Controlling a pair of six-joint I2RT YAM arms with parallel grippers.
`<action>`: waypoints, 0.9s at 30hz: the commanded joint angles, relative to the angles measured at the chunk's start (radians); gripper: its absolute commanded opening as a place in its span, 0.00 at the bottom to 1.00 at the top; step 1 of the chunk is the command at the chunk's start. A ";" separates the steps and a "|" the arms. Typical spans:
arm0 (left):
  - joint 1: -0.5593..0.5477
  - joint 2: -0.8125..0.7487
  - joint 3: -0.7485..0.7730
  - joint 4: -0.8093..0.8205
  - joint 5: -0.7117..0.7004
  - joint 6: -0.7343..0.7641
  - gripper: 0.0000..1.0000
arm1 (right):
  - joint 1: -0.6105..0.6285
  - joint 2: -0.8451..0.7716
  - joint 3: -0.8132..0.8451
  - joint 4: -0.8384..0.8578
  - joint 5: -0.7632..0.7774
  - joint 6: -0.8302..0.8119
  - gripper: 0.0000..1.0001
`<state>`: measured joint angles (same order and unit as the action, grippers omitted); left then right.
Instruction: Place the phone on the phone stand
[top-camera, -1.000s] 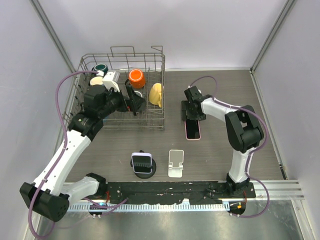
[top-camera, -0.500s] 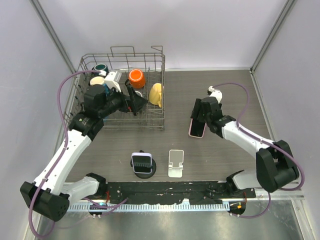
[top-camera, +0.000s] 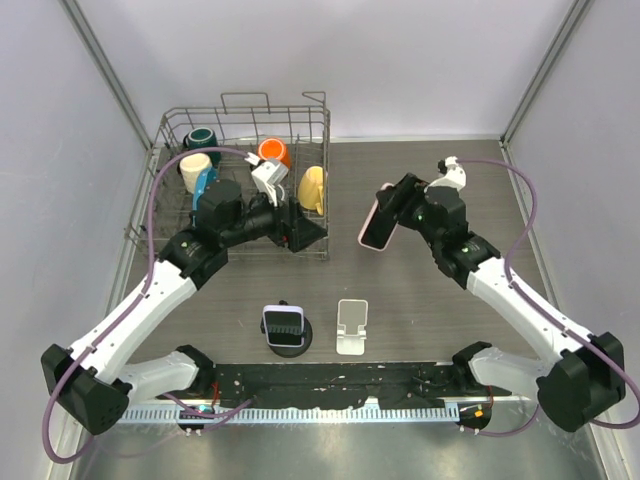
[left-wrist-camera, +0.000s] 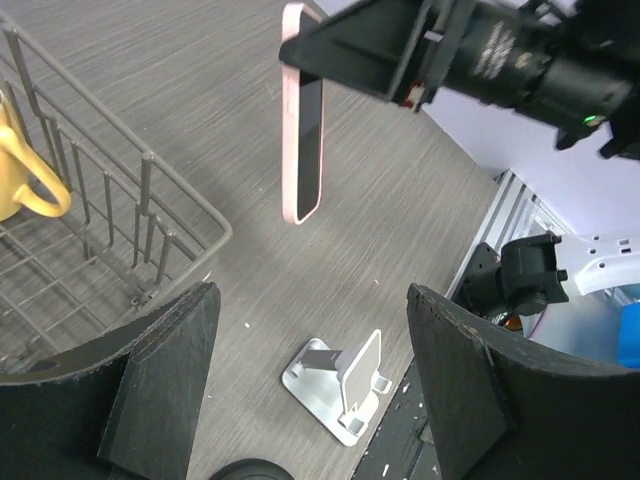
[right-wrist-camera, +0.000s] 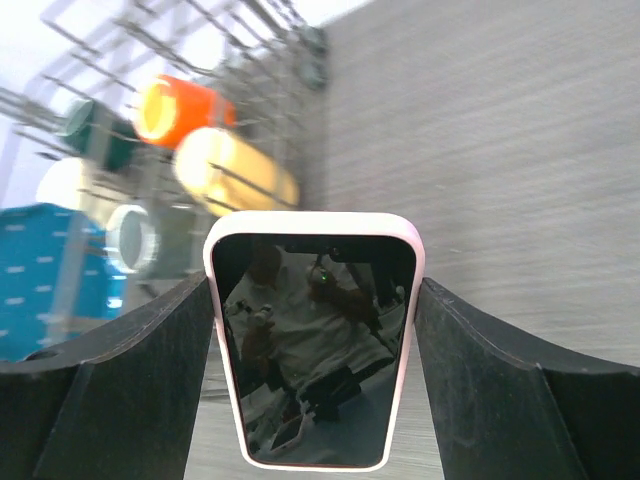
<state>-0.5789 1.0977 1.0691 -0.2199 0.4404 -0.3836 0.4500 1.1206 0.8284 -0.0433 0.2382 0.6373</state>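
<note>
- Top external view: the right gripper (top-camera: 388, 208) is clamped on the phone (top-camera: 377, 222), which hangs tilted in the air above the table (top-camera: 400, 300), well apart from the phone stand (top-camera: 351, 327).
- Left gripper (left-wrist-camera: 312, 300): its jaws are spread wide with nothing between them, beside the corner of the dish rack (top-camera: 327, 150). It carries no part of the load.
- Step in hand, as judged: bringing the phone to the left gripper. Done well, the move brings the phone left, between the left gripper's open jaws, on its way to the white stand, not the black stand (top-camera: 284, 328) just to its left, which already bears a phone-like device.
- Set-down: turn the phone so its back faces the stand's sloped plate, lower its bottom edge behind the front lip, and let go only once it leans at rest — a release from height could topple so light a stand.
- Grip: hold the 2 long edges, so the fingers clear the plate at set-down.
- Phone, appearance: a slim slab in a pale pink case with rounded corners; the glossy black screen is unlit. In the right wrist view the screen faces the camera and mirrors it, with the 2 fingers (right-wrist-camera: 110, 390) pressed on its sides.
- Left wrist view: the phone is seen edge-on and nearly upright, with the stand on the table below it.
</note>
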 joint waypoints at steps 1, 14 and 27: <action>-0.013 0.008 -0.001 0.065 0.023 0.029 0.80 | 0.096 -0.071 0.181 -0.004 -0.022 0.146 0.01; -0.116 0.037 -0.003 0.028 -0.111 0.086 0.77 | 0.435 -0.038 0.304 0.017 0.239 0.239 0.01; -0.116 0.041 0.017 0.013 0.033 0.098 0.00 | 0.466 -0.105 0.359 -0.240 -0.048 -0.253 0.84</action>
<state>-0.7086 1.1477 1.0439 -0.2379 0.3843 -0.2615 0.9096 1.0828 1.0859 -0.1513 0.3416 0.6834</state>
